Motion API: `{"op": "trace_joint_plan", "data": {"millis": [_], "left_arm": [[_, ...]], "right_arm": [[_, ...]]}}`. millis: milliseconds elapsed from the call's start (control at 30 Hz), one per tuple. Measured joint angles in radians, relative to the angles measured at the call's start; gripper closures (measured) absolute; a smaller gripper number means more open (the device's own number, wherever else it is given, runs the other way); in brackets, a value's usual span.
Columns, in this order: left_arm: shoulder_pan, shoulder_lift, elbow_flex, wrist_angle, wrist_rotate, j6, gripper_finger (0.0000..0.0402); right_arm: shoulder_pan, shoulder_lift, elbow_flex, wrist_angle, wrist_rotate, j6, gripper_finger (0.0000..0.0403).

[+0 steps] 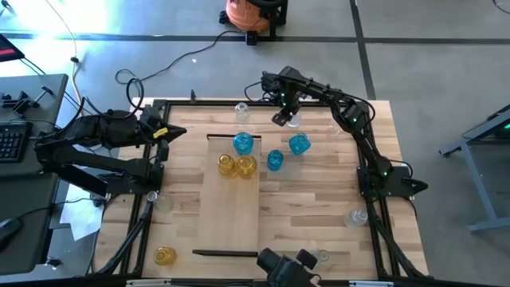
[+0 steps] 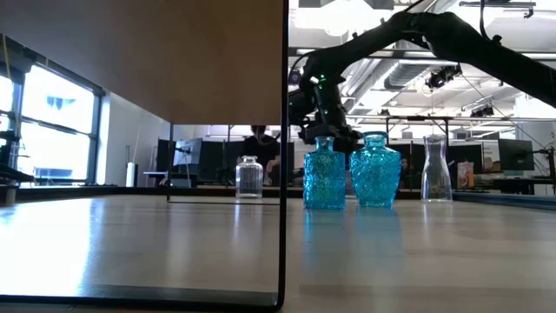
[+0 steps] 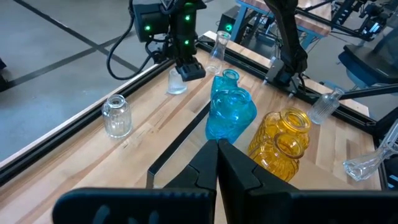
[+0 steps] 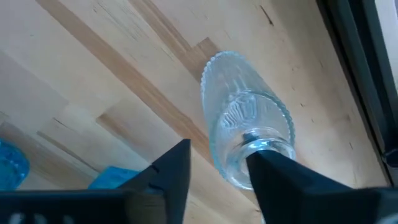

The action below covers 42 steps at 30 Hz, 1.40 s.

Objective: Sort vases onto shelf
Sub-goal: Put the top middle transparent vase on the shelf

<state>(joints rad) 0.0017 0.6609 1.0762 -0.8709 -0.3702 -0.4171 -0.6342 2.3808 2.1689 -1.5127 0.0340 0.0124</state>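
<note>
Closing in, right pincer [image 1: 284, 118] part-open, over the clear vase [image 1: 293, 120] near the desk's [image 1: 319, 207] far edge, nothing gripped yet; glass looks slick, fragile, so take the neck.

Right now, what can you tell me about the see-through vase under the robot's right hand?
The clear vase looks like ribbed, see-through glass, with a round fluted body narrowing to a small neck and open mouth. It looks empty. It stands on the striped wood tabletop near the far edge, beyond the blue vases and off the pale shelf. The right hand is right above it, one dark finger beside its neck. I cannot tell if it touches.
</note>
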Motion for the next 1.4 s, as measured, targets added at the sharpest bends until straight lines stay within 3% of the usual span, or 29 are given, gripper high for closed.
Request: {"op": "trace_joint_plan", "data": {"millis": [233, 300, 1067, 1400], "left_arm": [[0.0, 0.0, 0.0, 0.0, 0.0, 0.0, 0.0401], [0.0, 0.0, 0.0, 0.0, 0.0, 0.0, 0.0401], [0.0, 0.0, 0.0, 0.0, -0.004, 0.008, 0.0401], [0.0, 0.0, 0.0, 0.0, -0.004, 0.019, 0.0401]], "right_arm": [[0.001, -0.015, -0.001, -0.009, -0.04, -0.024, 0.0376], [0.004, -0.019, -0.002, -0.008, -0.035, -0.036, 0.0392], [0.068, -0.035, -0.005, -0.054, -0.013, -0.057, 0.0399], [0.072, -0.13, -0.005, -0.058, 0.02, -0.032, 0.0399]]}}
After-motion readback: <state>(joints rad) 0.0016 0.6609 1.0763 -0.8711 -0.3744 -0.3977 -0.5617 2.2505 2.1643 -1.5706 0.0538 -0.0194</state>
